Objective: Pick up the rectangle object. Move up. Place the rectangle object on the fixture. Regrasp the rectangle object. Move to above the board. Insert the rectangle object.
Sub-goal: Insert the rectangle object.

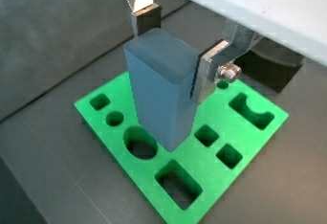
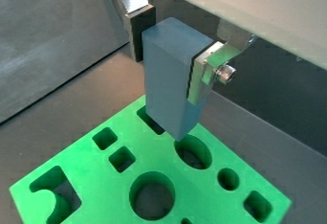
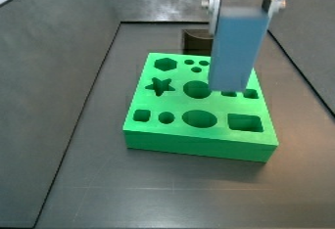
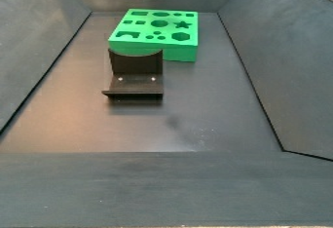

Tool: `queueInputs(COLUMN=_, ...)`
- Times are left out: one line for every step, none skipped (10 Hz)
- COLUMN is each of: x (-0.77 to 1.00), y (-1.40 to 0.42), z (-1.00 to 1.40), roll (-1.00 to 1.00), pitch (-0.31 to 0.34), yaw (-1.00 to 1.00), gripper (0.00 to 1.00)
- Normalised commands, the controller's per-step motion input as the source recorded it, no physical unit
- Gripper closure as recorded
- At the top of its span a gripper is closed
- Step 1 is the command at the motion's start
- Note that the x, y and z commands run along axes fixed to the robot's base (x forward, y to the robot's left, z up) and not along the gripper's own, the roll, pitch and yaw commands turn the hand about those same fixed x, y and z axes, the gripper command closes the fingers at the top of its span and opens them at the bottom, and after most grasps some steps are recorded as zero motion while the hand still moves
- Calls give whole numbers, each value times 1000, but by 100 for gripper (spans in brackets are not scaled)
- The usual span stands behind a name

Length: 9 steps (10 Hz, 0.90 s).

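Nearest in a side view lies the fixture [image 4: 134, 79], empty on the desk [image 4: 169, 125], with the board [image 4: 156, 33] beyond it at 12 o'clock. Over the board, the gripper [image 1: 179, 46] pinches the rectangle object [image 1: 163, 84] upright at its top. Judging by this, the move above the board is underway; insertion next needs aligning the block with its rectangular hole.
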Motion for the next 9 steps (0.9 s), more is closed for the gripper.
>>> queueInputs(x=1000, y=0, z=-400, roll=-23, pitch=0, yaw=80, gripper=100)
queueInputs(x=1000, y=-29, z=-349, roll=0, pitch=0, yaw=69, gripper=100)
queueInputs(x=1000, y=-131, z=-286, roll=1, pitch=-10, yaw=17, gripper=100)
queueInputs(x=1000, y=-143, z=-300, roll=0, pitch=-9, yaw=17, gripper=100)
queueInputs(x=1000, y=-194, z=-309, roll=7, pitch=-11, yaw=0, gripper=100)
queueInputs(x=1000, y=-257, z=-326, roll=19, pitch=-26, yaw=11, gripper=100)
queueInputs(x=911, y=-303, z=-451, roll=70, pitch=-57, yaw=11, gripper=100)
queueInputs(x=837, y=-280, z=-454, roll=69, pitch=-50, yaw=23, gripper=100)
queueInputs(x=769, y=-197, z=-480, roll=83, pitch=-26, yaw=94, gripper=100)
